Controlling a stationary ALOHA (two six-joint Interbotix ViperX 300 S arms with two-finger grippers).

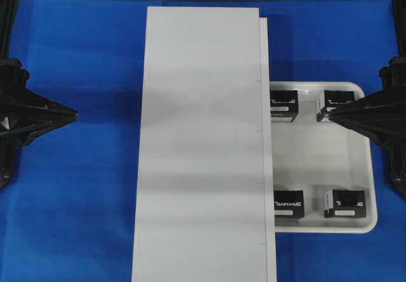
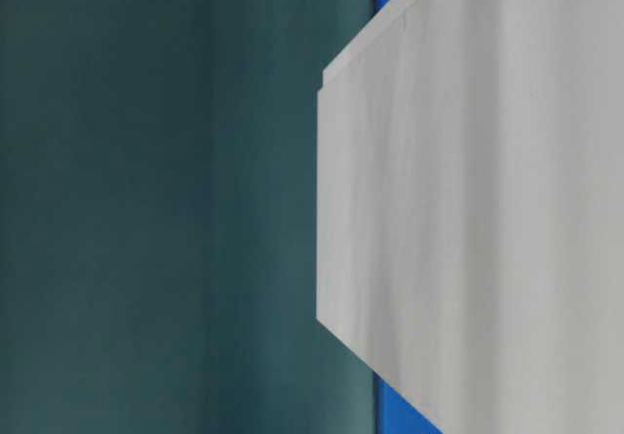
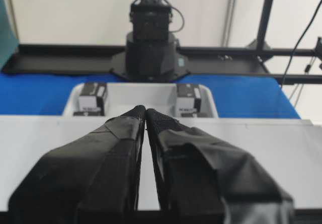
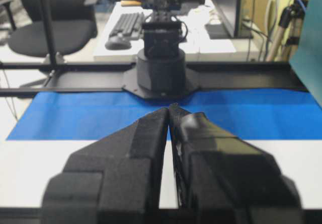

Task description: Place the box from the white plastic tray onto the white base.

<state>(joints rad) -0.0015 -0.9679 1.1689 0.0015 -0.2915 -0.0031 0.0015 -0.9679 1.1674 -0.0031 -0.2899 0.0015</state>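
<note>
Blue desk (image 1: 76,218) carries the white base (image 1: 200,142) at centre and the white plastic tray (image 1: 346,161) at three o'clock, holding four boxes. Both claws are closed, empty. Best to open the right claw (image 1: 330,114) squarely over the box (image 1: 339,104) beneath it. Only the overhead view shows all four boxes.

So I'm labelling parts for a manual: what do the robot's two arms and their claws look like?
Both arms are black. Each ends in a long claw that tapers to a point: the left claw and the right claw. The fingers are wrapped in matte black tape, wrinkled in places. Each arm stands on a round black base; a thin black cable loops beside the right arm.
</note>
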